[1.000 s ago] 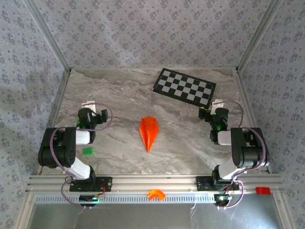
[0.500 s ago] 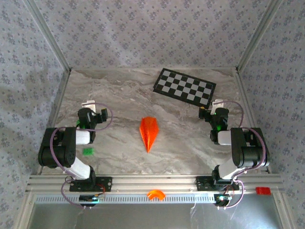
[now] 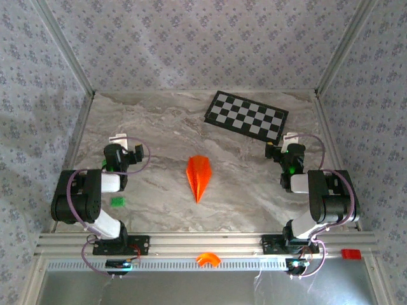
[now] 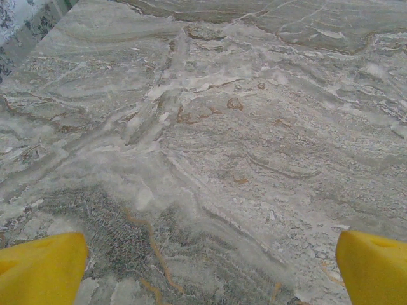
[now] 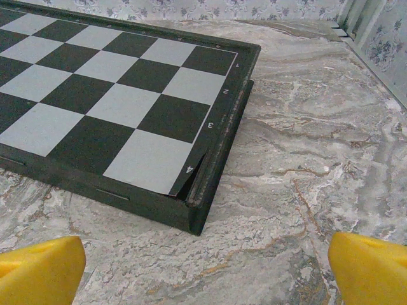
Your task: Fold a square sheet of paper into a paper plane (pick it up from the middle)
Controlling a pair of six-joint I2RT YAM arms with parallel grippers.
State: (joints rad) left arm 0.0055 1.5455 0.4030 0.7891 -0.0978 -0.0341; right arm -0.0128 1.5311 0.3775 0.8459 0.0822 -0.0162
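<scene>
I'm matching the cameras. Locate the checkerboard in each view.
Top external: checkerboard, tilted, at the far right of the table, beyond the right claw.
Right wrist: upper left, its near corner at centre.
Left wrist: marble table ahead of the open left claw.
Shared landmark: the marble table.

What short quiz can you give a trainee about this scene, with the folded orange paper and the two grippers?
1. True or false: the paper plane lies free, and no gripper touches it.
2. Which thing lies in front of the right gripper? A) the checkerboard B) a cup C) a bowl
3. Fill in: the jaws of the left gripper stand ____ (open or shut).

Key: 1 true; 2 A; 3 open.
</scene>
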